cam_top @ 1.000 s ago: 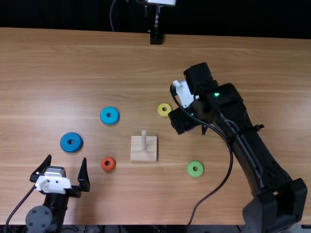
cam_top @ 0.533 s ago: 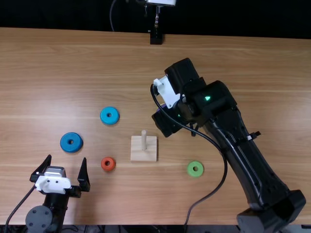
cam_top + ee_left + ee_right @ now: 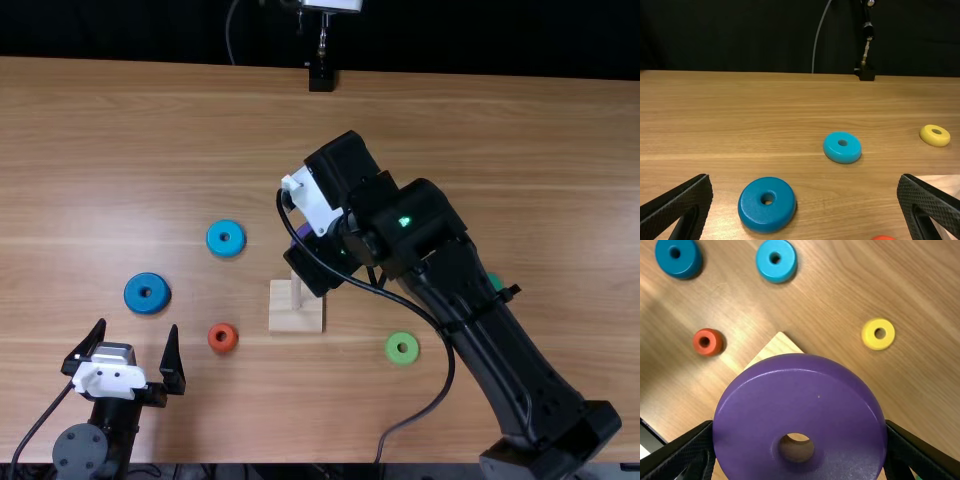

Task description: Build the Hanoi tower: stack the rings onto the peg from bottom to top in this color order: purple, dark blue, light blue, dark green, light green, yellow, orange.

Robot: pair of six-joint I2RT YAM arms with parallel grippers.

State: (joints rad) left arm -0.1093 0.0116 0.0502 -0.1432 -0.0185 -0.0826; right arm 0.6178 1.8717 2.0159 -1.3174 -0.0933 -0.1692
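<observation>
- Purple ring (image 3: pixel 799 410): clamped in right jaws, up over far edge of wooden base (image 3: pixel 292 320).
- Peg (image 3: pixel 296 290): just under/nearside of right jaws. Judgement: centre hole on it before lowering, keep ring level, drop straight, release only once seated. Off-centre would catch the tip.
- Dark blue ring (image 3: pixel 147 293): beyond left jaws, next up; those stand wide, holding nothing.
- Change: right jaws plus purple ring shifted left toward peg; left jaws, dark blue ring same spots.

purple ring (image 3: pixel 795 395): smooth, glossy | peg base (image 3: pixel 295 321): pale matt wood | table (image 3: pixel 130 150): grained wood
</observation>
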